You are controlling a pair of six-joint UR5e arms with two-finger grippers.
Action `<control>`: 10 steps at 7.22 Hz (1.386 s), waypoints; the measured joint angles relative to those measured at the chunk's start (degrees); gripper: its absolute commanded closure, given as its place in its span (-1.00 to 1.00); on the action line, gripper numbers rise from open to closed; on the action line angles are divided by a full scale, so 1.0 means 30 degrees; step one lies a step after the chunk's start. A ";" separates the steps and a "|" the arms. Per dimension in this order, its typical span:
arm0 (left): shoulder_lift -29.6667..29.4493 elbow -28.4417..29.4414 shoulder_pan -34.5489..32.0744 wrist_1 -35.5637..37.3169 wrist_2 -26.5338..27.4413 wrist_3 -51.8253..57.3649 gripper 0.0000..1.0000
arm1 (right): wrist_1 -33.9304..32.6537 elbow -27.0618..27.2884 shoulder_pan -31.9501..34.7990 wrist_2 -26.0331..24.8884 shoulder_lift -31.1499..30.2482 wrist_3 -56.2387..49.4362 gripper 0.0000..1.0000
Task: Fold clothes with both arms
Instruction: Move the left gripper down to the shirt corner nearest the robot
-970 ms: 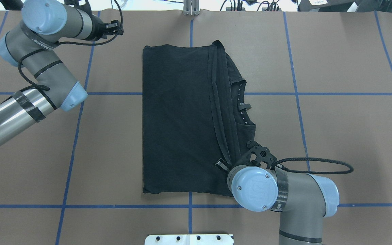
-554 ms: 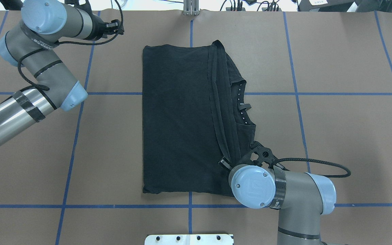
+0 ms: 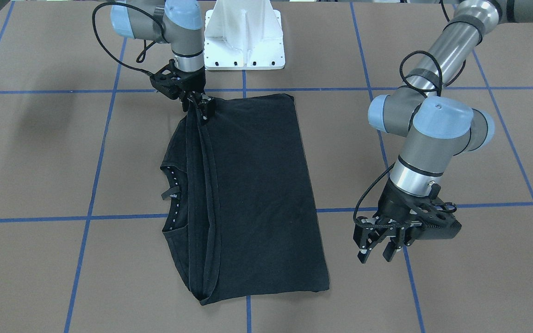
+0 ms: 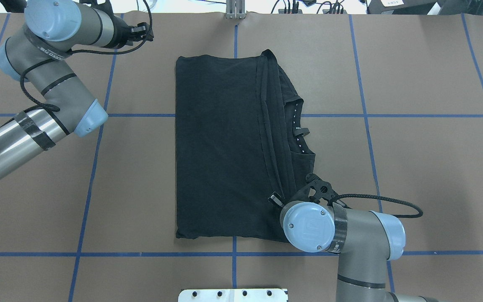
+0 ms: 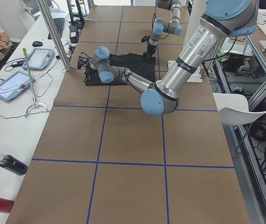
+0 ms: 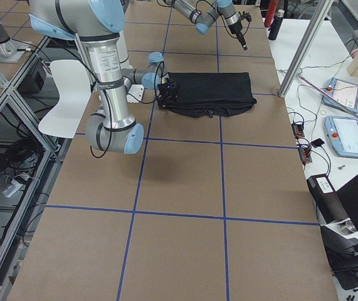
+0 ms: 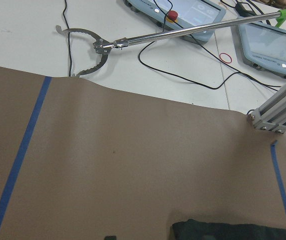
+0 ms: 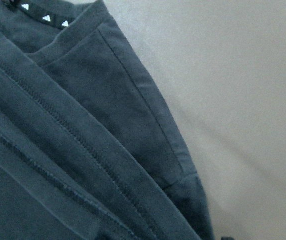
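At the robot's near edge of the brown paper-covered table (image 4: 413, 167), beside the white bolted pedestal (image 3: 244, 41), the right arm (image 4: 350, 230), a silver-grey tube with rounded light-blue caps, is bending down over the black T-shirt (image 4: 216, 147). Its right gripper (image 3: 204, 111) is still open and about to close on the near corner of the garment, where several stitched hems are bunching into narrow ridges that are running away from the fingers. A braided black cable (image 4: 392, 201) is looping out behind the wrist. The wrist camera is showing soft, matte cotton with double rows of stitching.

The T-shirt is lying in the middle of the table, folded into a long rectangle. A smooth, flat panel is covering the robot's left side, while the layered hems and the collar (image 4: 297, 121), dotted white inside, are showing along the robot's right side. Blue tape lines (image 4: 86, 197) are dividing the paper into squares, and one is passing under the shirt.

Farther out, the left arm (image 4: 48, 75) is reaching to the far side, and the left gripper (image 3: 375, 253) is hanging over the paper, apart from the shirt's far left corner, its fingers spread and holding nothing. Beyond the table's far edge, a metal grabber tool (image 7: 183, 32) with a green handle and two grey control tablets (image 7: 270, 47) are lying on a white bench, next to a ribbed aluminium post (image 7: 278, 112).
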 measured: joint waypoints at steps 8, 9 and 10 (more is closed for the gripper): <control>0.0890 -0.1788 0.0034 -0.0119 -0.0670 -0.0794 -0.37 | -0.0074 0.1176 0.0098 0.0175 -0.0061 0.0018 1.00; 0.1764 -0.3458 0.0241 -0.0258 -0.1147 -0.2159 -0.40 | -0.0100 0.1430 0.0125 0.0200 -0.0105 0.0012 1.00; 0.2628 -0.5260 0.1013 -0.0278 -0.1222 -0.4092 -0.51 | -0.0148 0.1692 0.0150 0.0221 -0.0191 0.0006 1.00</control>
